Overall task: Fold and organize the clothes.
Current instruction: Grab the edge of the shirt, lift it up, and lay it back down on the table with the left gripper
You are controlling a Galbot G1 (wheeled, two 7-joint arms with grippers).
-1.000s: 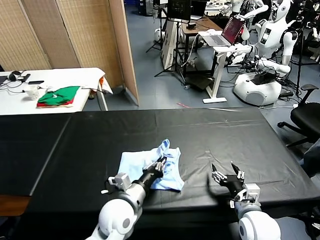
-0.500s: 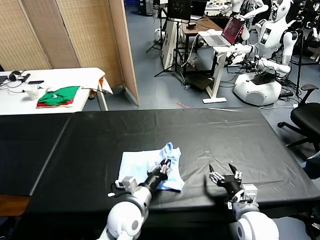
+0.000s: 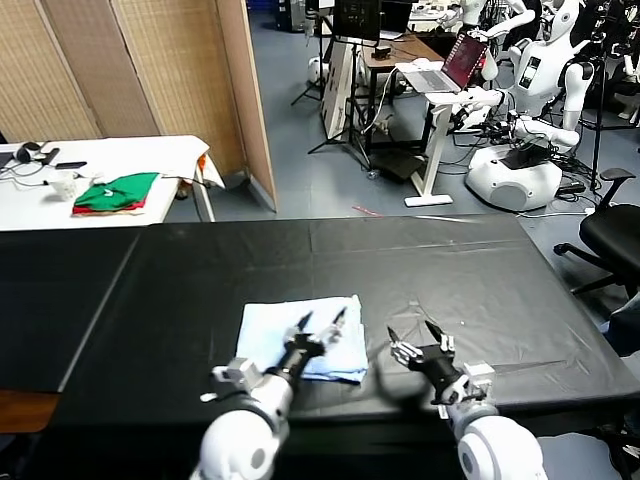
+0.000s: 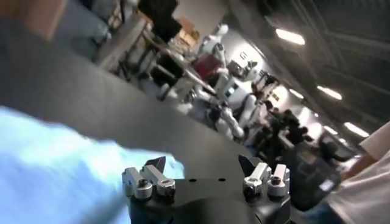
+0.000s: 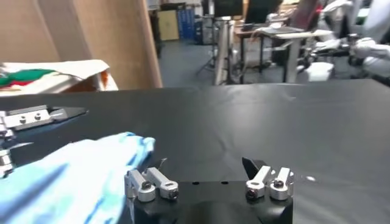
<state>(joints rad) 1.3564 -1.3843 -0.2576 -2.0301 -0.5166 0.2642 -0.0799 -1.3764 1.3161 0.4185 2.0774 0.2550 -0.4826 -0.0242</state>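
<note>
My left gripper (image 3: 320, 322) hovers wide open over the folded T-shirt (image 3: 272, 335) on the black tabletop (image 3: 470, 270); my right gripper (image 3: 420, 338), also open and empty, hovers just beside it.

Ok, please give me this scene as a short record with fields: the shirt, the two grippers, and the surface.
shirt: pale blue T-shirt, lying folded flat, near the front edge
surface: black table
left gripper: open, over the shirt's right part, holding nothing
right gripper: open, above bare table just right of the shirt, holding nothing
</note>
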